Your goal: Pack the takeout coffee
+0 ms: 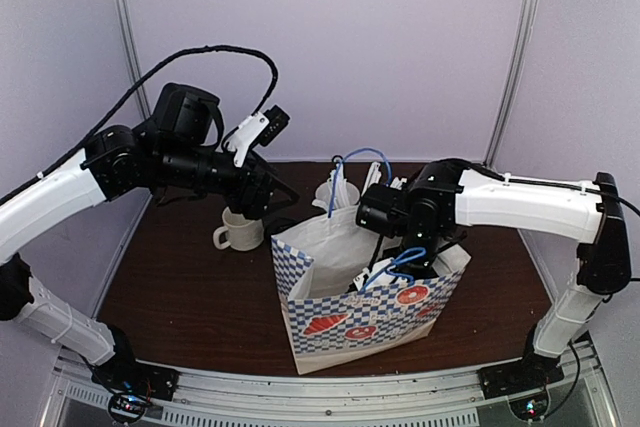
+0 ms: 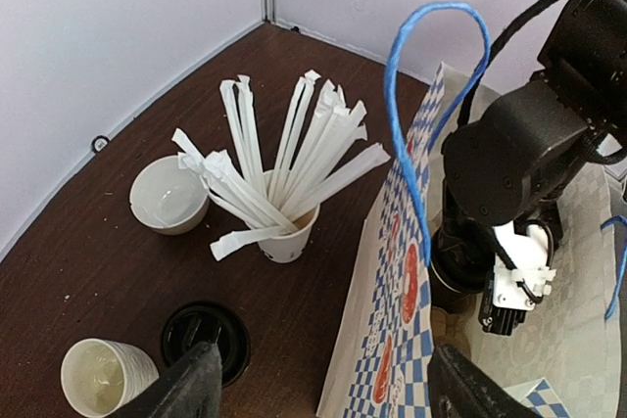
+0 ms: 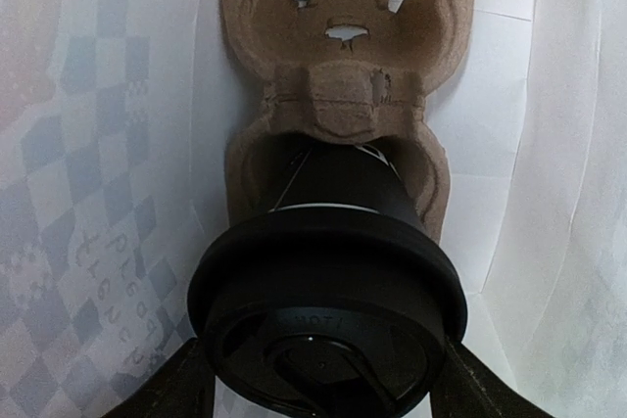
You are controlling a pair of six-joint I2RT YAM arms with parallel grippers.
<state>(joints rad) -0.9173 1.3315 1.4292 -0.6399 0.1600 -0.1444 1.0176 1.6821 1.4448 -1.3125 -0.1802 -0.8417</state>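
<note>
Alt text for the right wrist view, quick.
A black lidded cup fills the view, held by the right gripper, its base in a brown cardboard carrier inside the paper bag.

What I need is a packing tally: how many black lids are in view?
2. One lid tops the cup between the right fingers, inside the bag; the other is on the table near the stirrers. Others may be hidden.
</note>
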